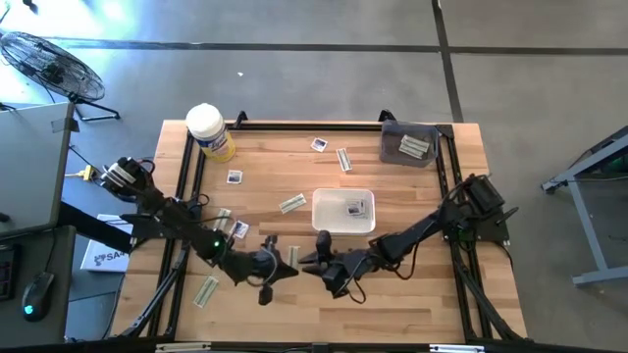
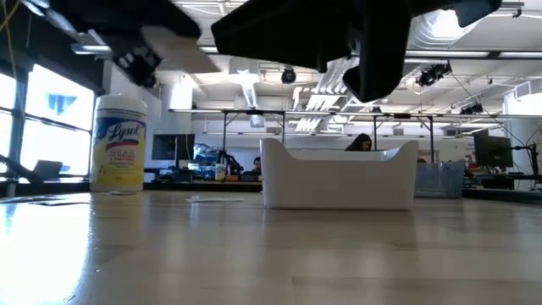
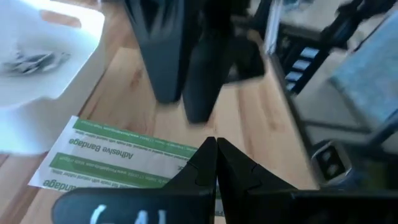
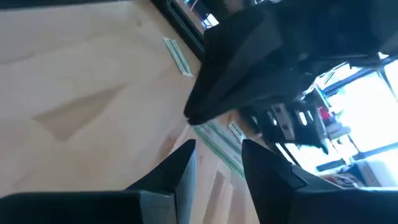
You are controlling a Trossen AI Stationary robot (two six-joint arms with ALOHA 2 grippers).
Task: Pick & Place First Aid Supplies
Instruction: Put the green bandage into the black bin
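My left gripper [image 1: 282, 267] is near the table's front middle, shut on a pale green-printed bandage packet [image 3: 112, 155]. That packet also shows in the high view [image 1: 292, 255]. My right gripper [image 1: 316, 258] faces it from the right, open. Its fingers [image 4: 183, 168] point at the packet, with the tips still short of it. More first aid supplies lie flat on the wood: small square packets [image 1: 234, 177] and strips [image 1: 291, 204]. A few lie in the white tray [image 1: 317, 211]. My left gripper pinches one end of the bandage packet [image 3: 189, 158] between its two shut fingertips. The fingers come nearly level from the table's left. The packet sticks out past the tips, its printed face up, and is held above the table.
A yellow canister with a white lid [image 1: 209, 132] stands at the far left. A clear bin [image 1: 410, 145] with strips sits at the far right. A black frame [image 1: 294, 126] runs around the table's edges. One strip [image 1: 205, 290] lies near the front left.
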